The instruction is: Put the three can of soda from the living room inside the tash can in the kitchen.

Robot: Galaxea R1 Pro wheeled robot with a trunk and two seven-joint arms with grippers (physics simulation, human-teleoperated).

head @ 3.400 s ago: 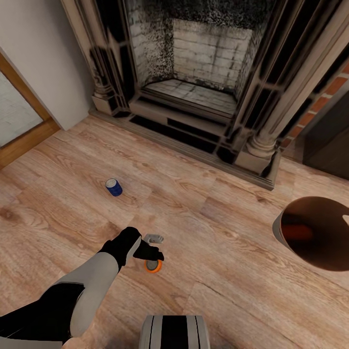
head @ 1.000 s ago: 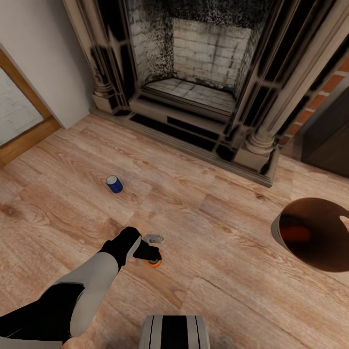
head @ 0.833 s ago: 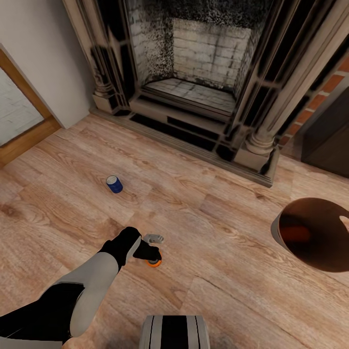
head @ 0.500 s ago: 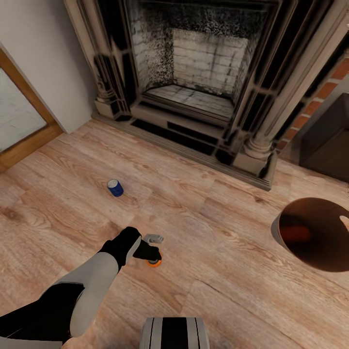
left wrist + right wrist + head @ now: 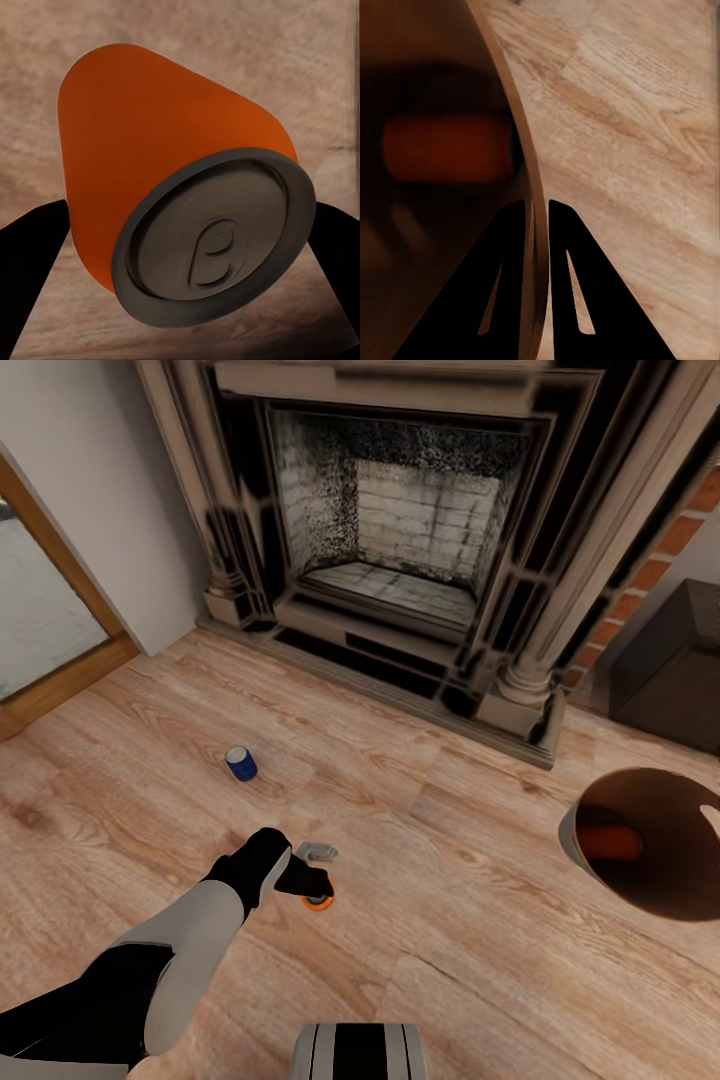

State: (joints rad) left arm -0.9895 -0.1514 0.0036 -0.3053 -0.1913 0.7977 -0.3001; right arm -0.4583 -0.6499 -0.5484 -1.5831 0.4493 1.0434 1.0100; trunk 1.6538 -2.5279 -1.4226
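Left gripper (image 5: 316, 885) clamps an orange can (image 5: 172, 195); blue can (image 5: 241, 763) at eleven o'clock. Right gripper (image 5: 538, 214) pinches the bin's rim (image 5: 514, 135), partly cut off.

A wood-plank floor (image 5: 470, 880) in warm tan tones, with strong grain, runs across the room. At its far edge stands a dark fireplace (image 5: 400, 550) with a soot-stained pale brick back, a raised hearth step and turned columns on either side of its moulded surround. A plain pale wall (image 5: 90, 490) adjoins it on one side, ending at a wooden door frame (image 5: 60, 590). On the other side red brickwork (image 5: 665, 550) shows beside a dark cabinet (image 5: 670, 660).
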